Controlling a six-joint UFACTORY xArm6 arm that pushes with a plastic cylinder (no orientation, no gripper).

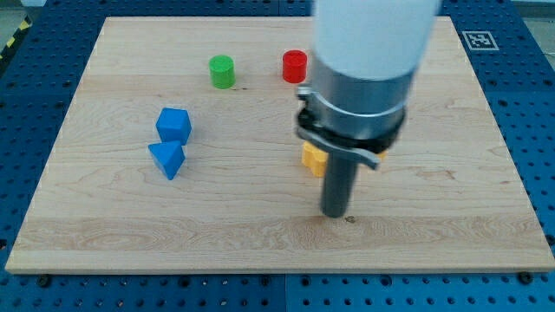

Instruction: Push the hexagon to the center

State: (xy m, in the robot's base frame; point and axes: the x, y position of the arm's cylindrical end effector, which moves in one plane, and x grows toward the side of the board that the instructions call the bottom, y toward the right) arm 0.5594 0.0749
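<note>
My tip [335, 213] rests on the wooden board [104, 225], right of centre and towards the view's bottom. A yellow block [311, 159] lies just above and left of the tip. The rod and arm housing hide most of it, so I cannot make out its shape. A blue chunky block [173, 125], cube-like or hexagonal, sits at the left, with a blue triangle [166, 159] touching it just below. Both are far left of the tip.
A green cylinder [222, 71] and a red cylinder [295, 66] stand near the view's top, left of the arm housing. The board is edged by a blue perforated table [529, 130].
</note>
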